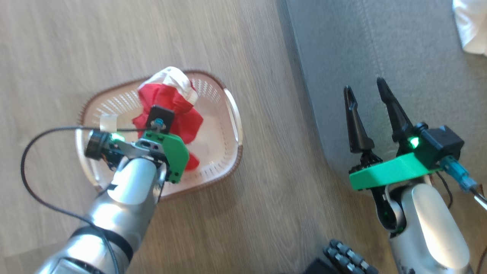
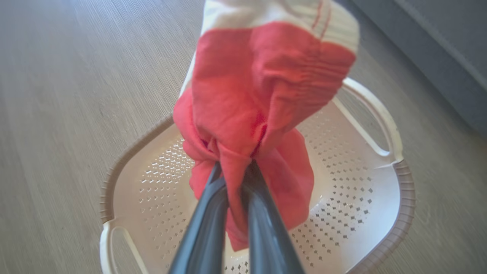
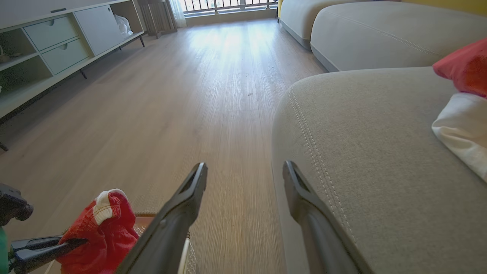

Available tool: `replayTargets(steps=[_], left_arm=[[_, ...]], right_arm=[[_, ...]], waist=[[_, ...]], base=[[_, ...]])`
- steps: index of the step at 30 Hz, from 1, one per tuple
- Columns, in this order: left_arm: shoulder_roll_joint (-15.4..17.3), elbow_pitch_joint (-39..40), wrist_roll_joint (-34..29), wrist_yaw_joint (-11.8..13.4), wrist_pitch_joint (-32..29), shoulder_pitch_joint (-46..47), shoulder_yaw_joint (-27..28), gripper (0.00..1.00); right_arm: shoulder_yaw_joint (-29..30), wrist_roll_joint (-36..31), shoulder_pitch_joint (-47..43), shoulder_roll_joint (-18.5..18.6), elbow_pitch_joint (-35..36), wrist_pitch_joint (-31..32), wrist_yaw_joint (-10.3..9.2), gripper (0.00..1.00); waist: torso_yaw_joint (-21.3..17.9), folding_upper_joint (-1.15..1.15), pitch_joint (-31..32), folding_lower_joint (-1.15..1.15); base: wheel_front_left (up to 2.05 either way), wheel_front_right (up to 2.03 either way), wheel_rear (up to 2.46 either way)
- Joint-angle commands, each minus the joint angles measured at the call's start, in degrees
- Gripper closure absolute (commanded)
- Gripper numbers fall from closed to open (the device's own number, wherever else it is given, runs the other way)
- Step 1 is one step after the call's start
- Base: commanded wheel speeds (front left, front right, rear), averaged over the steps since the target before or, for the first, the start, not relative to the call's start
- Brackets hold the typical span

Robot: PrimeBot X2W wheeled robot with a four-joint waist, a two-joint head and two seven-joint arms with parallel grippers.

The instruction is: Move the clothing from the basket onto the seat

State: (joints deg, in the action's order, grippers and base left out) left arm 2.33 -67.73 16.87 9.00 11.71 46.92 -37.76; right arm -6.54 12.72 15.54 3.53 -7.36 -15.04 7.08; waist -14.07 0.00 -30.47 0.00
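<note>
A red garment with a ribbed white band (image 1: 169, 101) hangs bunched above the cream perforated basket (image 1: 217, 152) on the wooden floor. My left gripper (image 2: 236, 171) is shut on the garment's red cloth (image 2: 262, 87), and the basket's bottom (image 2: 342, 201) lies bare beneath it. From the right wrist view the same garment (image 3: 102, 228) shows at lower left. My right gripper (image 1: 367, 89) stands open over the edge of the grey seat (image 1: 399, 49), nothing between its fingers. White clothing (image 1: 471, 26) and a red piece (image 3: 464, 68) lie on the seat (image 3: 380, 125) at the far right.
Wooden floor (image 1: 76, 45) surrounds the basket. A low cabinet with drawers (image 3: 57, 42) lines the far left wall. A second grey seat (image 3: 380, 34) stands beyond the first. A dark ridged robot part (image 1: 346, 258) shows at the bottom edge.
</note>
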Motion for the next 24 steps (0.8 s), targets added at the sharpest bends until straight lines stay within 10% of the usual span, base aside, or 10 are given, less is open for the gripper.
replayTargets(steps=[1, 16, 24], left_arm=[[0.6, 2.3, 1.2, 0.6, 1.3, -0.8, 0.3, 1.00], [0.5, 31.8, 4.8, 4.3, 3.3, -11.3, 0.8, 1.00], [0.5, 45.5, 2.3, 2.4, 3.3, -17.9, 5.2, 1.00]], right_arm=[[-0.5, -0.4, -1.6, 0.5, 1.2, 0.0, 0.41, 0.00], [2.3, -2.0, -8.2, 0.3, -1.1, 0.0, 0.41, 0.00], [2.6, -2.5, -11.0, -0.1, -1.7, 0.0, 0.41, 0.00]], waist=[[3.0, 0.00, 5.9, 0.00], [8.9, 0.00, 19.8, 0.00], [9.9, 0.00, 24.7, 0.00]], base=[[0.00, 0.00, 0.00], [0.00, 0.00, 0.00], [0.00, 0.00, 0.00]])
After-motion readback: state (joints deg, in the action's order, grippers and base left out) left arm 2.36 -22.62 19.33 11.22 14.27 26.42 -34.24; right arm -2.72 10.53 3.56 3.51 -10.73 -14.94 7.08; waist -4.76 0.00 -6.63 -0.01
